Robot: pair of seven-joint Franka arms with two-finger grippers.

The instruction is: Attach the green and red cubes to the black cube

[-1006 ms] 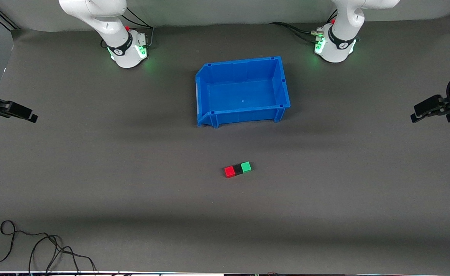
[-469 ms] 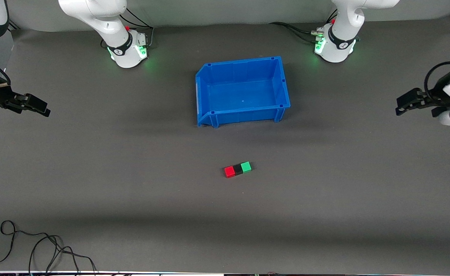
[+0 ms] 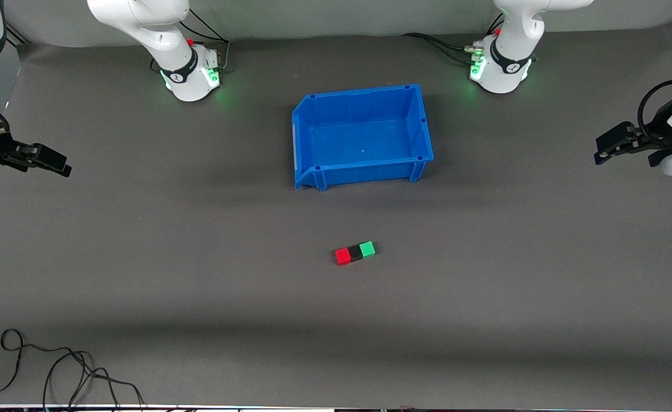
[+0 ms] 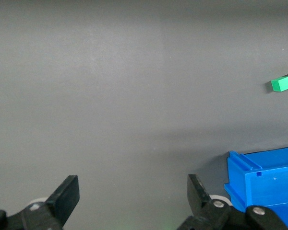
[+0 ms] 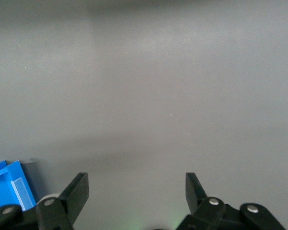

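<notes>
You are looking down on a table covered by a dark grey matte sheet [image 3: 198,274] that runs nearly edge to edge. Along the top of the front view you can see a paler grey strip of wall or backing [image 3: 324,17]. A loose thin black cable [image 3: 55,366] lies coiled on the sheet at the right arm's end, near the front camera. Soft broad shadow bands cross the sheet, and small green glows tint it near the top.
</notes>
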